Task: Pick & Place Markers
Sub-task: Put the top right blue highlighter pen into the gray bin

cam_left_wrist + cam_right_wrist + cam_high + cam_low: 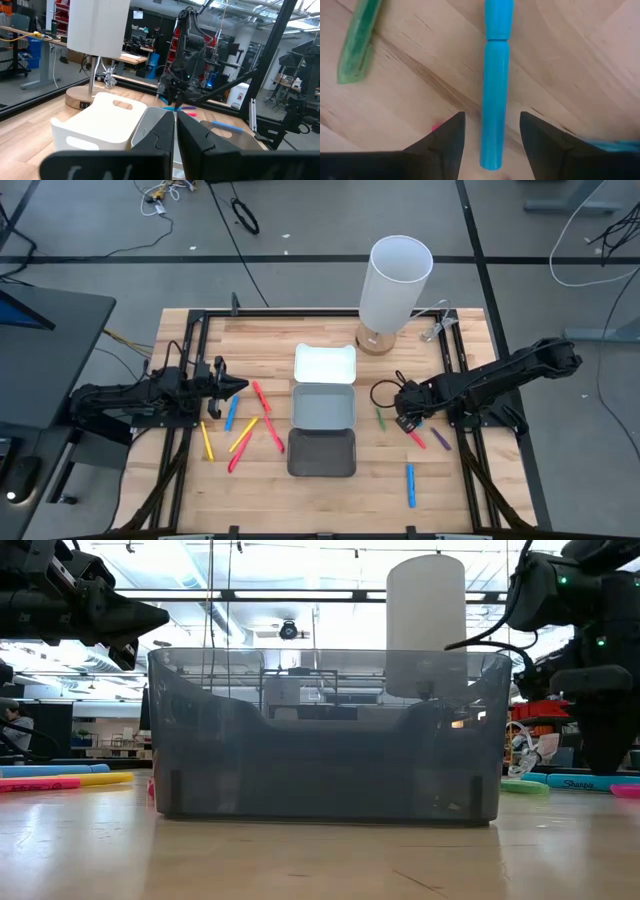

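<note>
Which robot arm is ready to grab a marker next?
Probably the right one. Its tool hangs open just above a blue marker that lies on the wooden table in line with the gap between its fingers. The left tool is shut, raised above the table, with no marker between its fingers.

Overhead camera looking straight down, low camera level behind grey tray [325,735], wrist cameras close, perhaps sharing it.

Three rectangular plastic trays, white [325,364], light grey [323,406] and dark grey [322,452], block the centre of the wooden table [300,335]. At twelve o'clock stands a tall white cylindrical lamp [396,284]. Bare wood lies open at five and seven o'clock, between the trays and scattered markers [243,436].
</note>
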`<state>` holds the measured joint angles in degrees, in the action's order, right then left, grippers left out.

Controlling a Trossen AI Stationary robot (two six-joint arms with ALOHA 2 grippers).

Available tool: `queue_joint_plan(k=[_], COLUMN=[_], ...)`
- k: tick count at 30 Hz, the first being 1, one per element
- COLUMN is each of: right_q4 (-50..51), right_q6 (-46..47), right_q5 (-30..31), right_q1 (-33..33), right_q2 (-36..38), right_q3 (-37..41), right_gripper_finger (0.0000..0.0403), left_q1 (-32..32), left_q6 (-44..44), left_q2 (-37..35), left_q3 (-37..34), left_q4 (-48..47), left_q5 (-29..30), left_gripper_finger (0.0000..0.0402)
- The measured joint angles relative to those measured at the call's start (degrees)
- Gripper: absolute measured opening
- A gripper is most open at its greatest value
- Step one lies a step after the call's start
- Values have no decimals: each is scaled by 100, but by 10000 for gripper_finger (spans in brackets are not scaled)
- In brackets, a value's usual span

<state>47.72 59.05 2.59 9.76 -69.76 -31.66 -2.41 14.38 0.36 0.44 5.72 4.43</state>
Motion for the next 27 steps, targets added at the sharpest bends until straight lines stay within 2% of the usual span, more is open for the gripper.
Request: queue_joint_plan(k=[9,22,27], right_q4=[-259,-464,-470], right_q6=[0,-2,-2], right_q5=[-85,-223,-225], right_q1=[0,2,2], right_q2=[-2,0,2], right_q3=[278,335,329], right_gripper_finger=[179,72,55], left_q1=[0,0,0], left_q6=[1,1,1], left_q2=[0,0,0], left_q3=[-1,-1,0], left_q4=[1,0,0], left_q5=[0,0,-1], left_gripper_finger=[23,23,23])
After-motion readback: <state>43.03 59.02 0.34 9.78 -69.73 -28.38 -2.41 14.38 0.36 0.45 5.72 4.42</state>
